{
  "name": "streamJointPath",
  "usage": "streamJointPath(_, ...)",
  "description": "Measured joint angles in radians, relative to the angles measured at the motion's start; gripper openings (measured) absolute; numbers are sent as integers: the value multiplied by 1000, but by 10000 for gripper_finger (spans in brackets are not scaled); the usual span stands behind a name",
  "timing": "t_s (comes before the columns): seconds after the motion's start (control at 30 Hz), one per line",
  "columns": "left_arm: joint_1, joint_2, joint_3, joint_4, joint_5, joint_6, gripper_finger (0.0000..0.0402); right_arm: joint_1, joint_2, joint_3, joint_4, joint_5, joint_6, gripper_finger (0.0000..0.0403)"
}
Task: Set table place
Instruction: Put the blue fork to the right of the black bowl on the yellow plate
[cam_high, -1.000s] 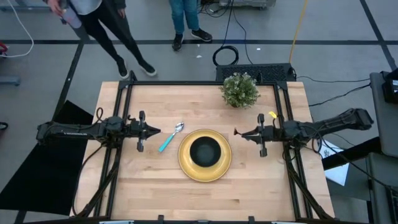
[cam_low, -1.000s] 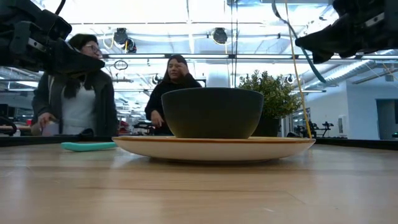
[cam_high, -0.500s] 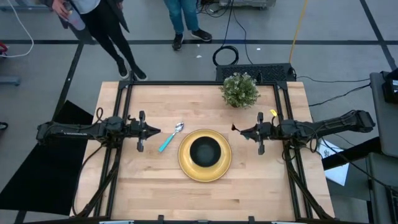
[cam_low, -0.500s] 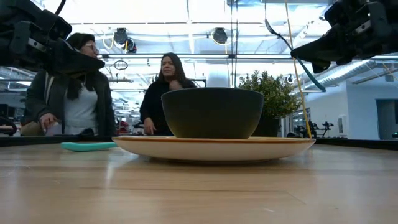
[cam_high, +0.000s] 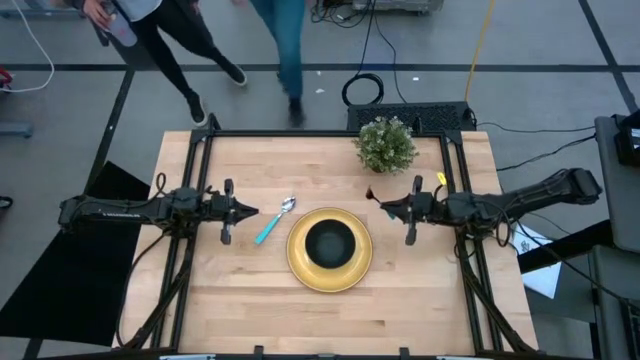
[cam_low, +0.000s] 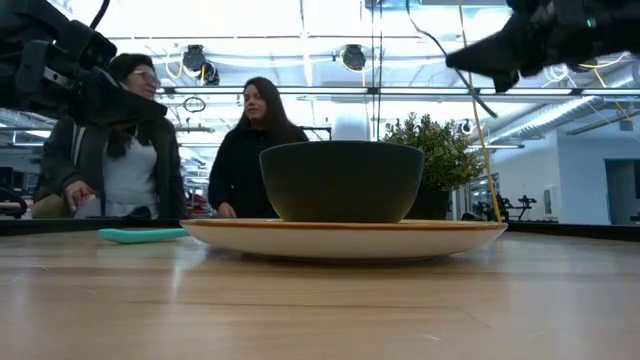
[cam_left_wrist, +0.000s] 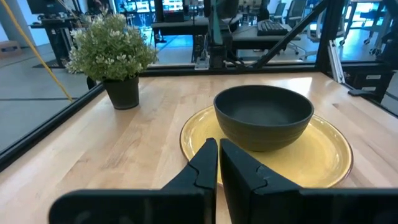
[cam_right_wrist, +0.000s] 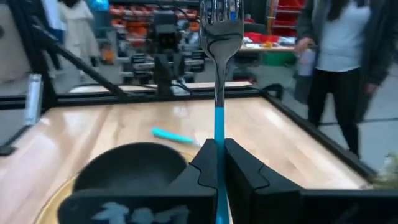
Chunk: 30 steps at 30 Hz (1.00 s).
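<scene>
Left gripper (cam_high: 252, 211): parked above the table's (cam_high: 250, 300) left side, well short of the plate, fingers together on nothing; in its wrist view the closed fingers (cam_left_wrist: 216, 167) point at the bowl.

Spoon (cam_high: 273, 222): turquoise handle, metal head; lies flat on the wood between the left gripper and the plate, slanted, just beside the plate's left rim. Placed.

Yellow plate (cam_high: 300, 270): centre of the table, black bowl (cam_high: 330, 243) seated on it. Placed.

Potted plant (cam_high: 386, 145): far edge, right of centre; not part of the setting.

Fork (cam_right_wrist: 219, 37): the one piece not yet laid. Held off the table by its turquoise handle, tines outward.

Right gripper (cam_high: 382, 206): fingers clamped on the fork handle, raised above the table just right of the plate's upper-right rim.

Step in hand, judged: laying the fork beside the plate. To do it well, level the fork along bare wood to the plate's right, clear of the rim and of the plant, lower until the handle rests on the wood, only then part the fingers. Releasing from this height risks a bounce onto the plate.

Change from a second ago: right gripper has drawn leftward and slightly toward the table's far edge; in the low view it has climbed higher. Left arm, spoon, plate, bowl unchanged. The people beyond the far edge have shifted.
</scene>
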Motion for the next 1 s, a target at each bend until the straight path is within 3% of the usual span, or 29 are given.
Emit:
streamJointPath(0.13, 0, 0, 0, 1, 0, 0, 24, 18, 41, 98, -115, 168, 96, 0)
streamJointPath(0.23, 0, 0, 0, -1, 0, -7, 24, 20, 52, 157, -208, 226, 235, 0)
streamJointPath(0.47, 0, 0, 0, -18, 0, -15, 24, 78, 116, 283, -382, 237, 448, 0)
streamJointPath(0.77, 0, 0, 0, -19, 0, -23, 24, 111, 291, 462, -774, 337, 848, 0)
streamJointPath(1.0, 0, 0, 0, -19, 1, -28, 24, 112, 361, 498, -816, 311, 1027, 0)
